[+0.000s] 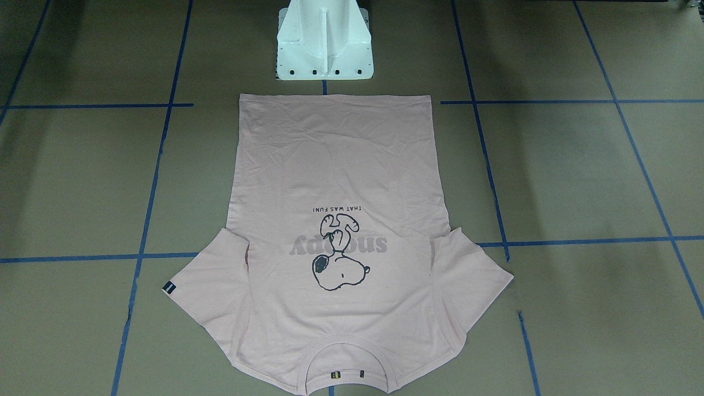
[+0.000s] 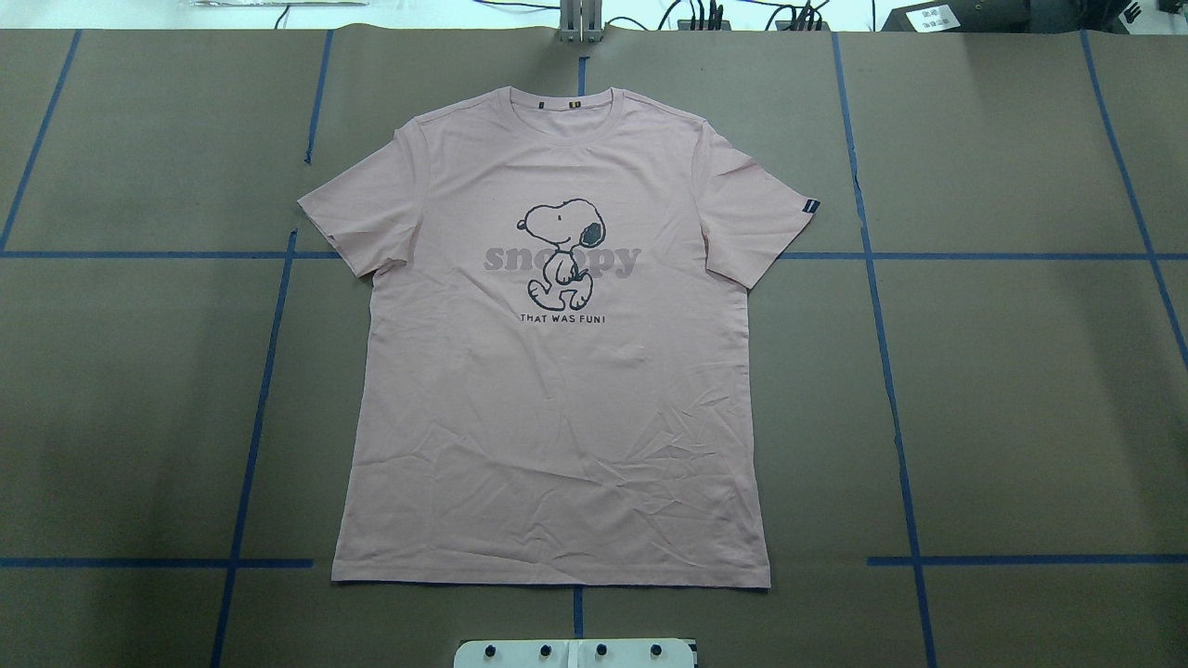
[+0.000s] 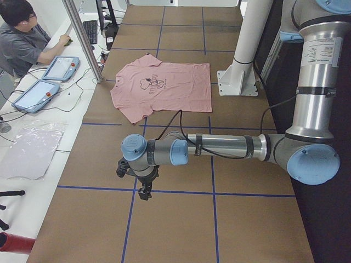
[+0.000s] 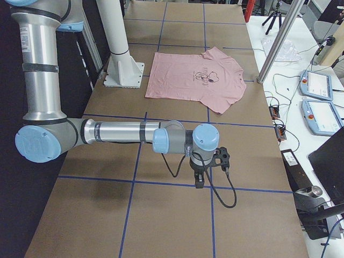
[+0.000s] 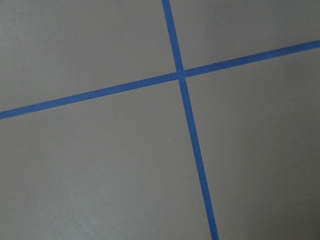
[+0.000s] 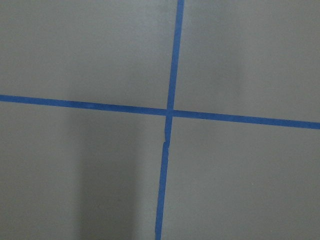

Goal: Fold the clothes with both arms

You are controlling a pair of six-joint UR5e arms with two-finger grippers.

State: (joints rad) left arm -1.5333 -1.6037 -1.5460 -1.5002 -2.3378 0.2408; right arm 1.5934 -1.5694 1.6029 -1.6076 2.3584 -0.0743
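Note:
The clothes are one pale pink T-shirt [image 2: 557, 390] lying flat and spread out, print up, at the middle of the brown table, its collar [image 2: 561, 100] on the far side from the robot base. It also shows as the T-shirt [image 1: 335, 181], [image 3: 164, 87], [image 4: 196, 75]. Both arms are held out low over bare table, far from the shirt. The left gripper [image 3: 145, 192] and the right gripper [image 4: 200, 181] point down over blue tape lines; I cannot tell whether either is open or shut. Both wrist views show only brown table and a tape cross.
The white pedestal base [image 1: 324, 44] stands just behind the shirt's hem. Blue tape lines [image 2: 891, 390] grid the table. A person [image 3: 22, 38] sits at a side bench with tablets [image 3: 60, 68] and cables. A metal post [image 3: 82, 38] rises at the table's edge.

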